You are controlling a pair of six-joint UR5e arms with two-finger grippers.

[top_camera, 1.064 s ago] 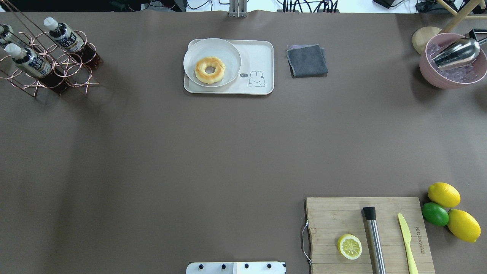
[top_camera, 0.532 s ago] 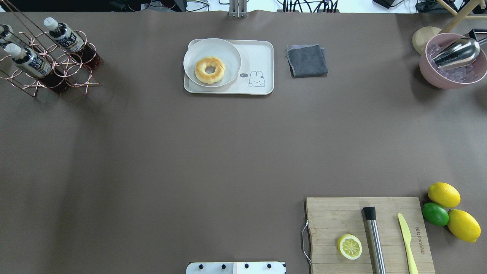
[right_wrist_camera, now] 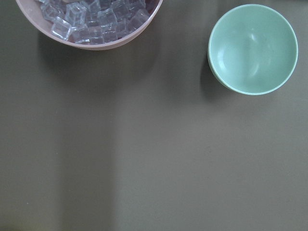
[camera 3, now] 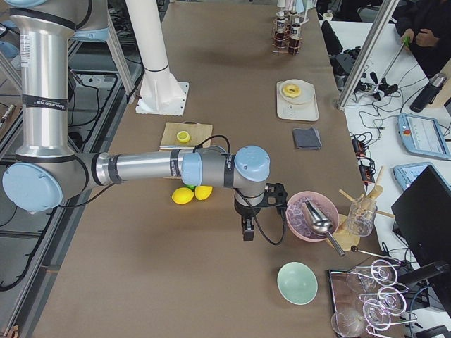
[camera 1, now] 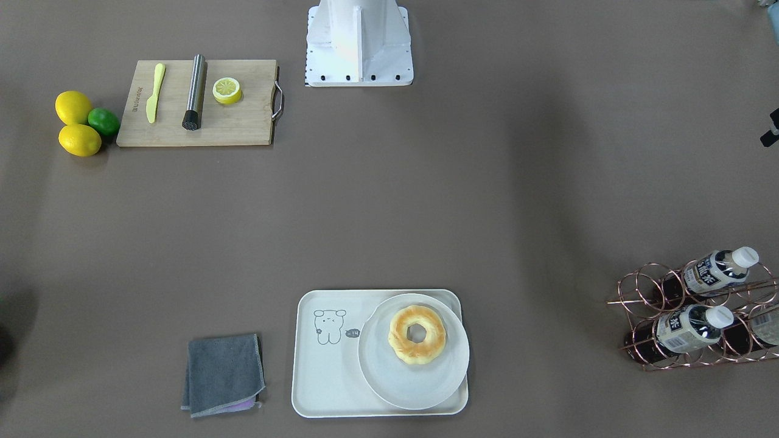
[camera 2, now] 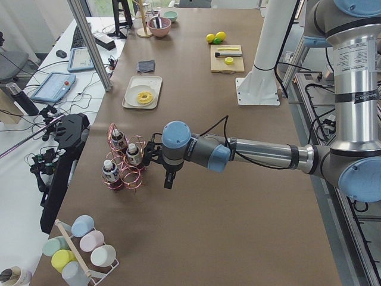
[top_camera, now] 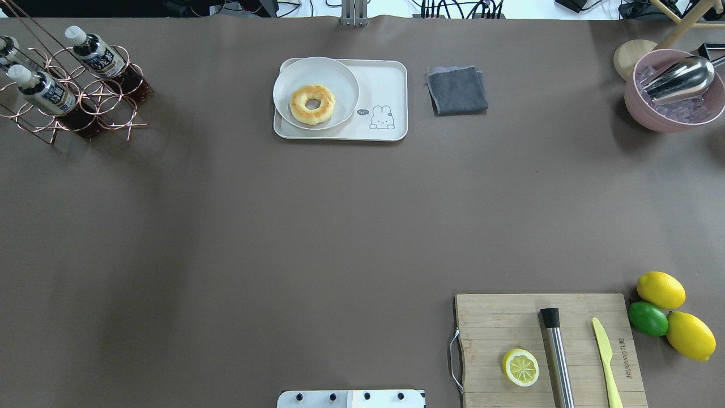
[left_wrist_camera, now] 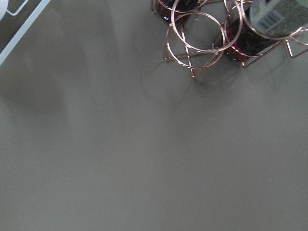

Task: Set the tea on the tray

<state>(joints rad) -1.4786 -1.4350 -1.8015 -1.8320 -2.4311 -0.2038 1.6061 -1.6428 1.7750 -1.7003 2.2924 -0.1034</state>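
Left gripper (camera 2: 168, 179) hangs just beside the copper wire rack (top_camera: 113, 113), whose rings cradle the tea (top_camera: 96, 55) tilted, cap outward for withdrawal; its opening cannot be told, the tray (top_camera: 382, 79) lies well beyond, and the right gripper (camera 3: 246, 229) is idle, far off.

You're in robotics lab, not kitchen. Signs:
- Silver-and-blue jointed robot arm (camera 2: 262, 152) stretched over long table (top_camera: 283, 226), which is covered in brown sheet.
- White column (camera 2: 271, 36) bolted down by base plate.
- Aluminium frame posts (camera 2: 89, 44) along edge.
- Side desk holds teach pendant (camera 2: 52, 87), keyboard (camera 2: 79, 37), black camera stand (camera 2: 65, 155).
- Cable tangle (top_camera: 436, 7) at far edge.
- Seated person (camera 3: 428, 20) at that desk.
- Café items laid out as props: tray (top_camera: 385, 79), tea (top_camera: 93, 54) in wire rack (top_camera: 113, 102), cutting board (top_camera: 498, 317).
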